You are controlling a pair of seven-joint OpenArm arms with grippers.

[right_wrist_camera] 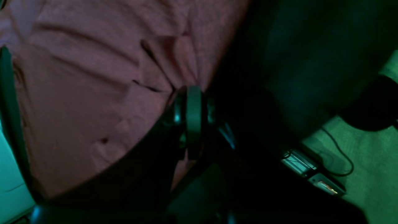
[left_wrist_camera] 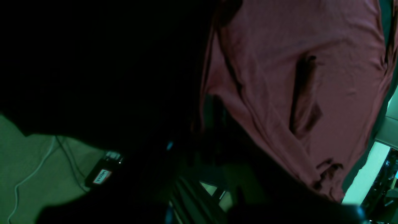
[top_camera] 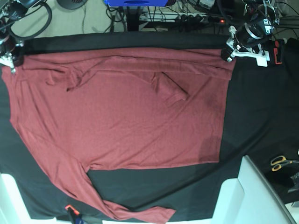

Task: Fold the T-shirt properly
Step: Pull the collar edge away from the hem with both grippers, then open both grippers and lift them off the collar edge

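One T-shirt (top_camera: 121,112) lies spread over the black table cloth (top_camera: 261,112).

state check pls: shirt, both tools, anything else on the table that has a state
T-shirt: spread flat on the black table cloth, far edge folded over in a band, small creases mid-body, one sleeve trailing to the near edge.
Left tool: shut on the T-shirt's far corner.
Right tool: shut on the T-shirt's opposite far corner.
Scissors: lying closed on the cloth, clear of the shirt.
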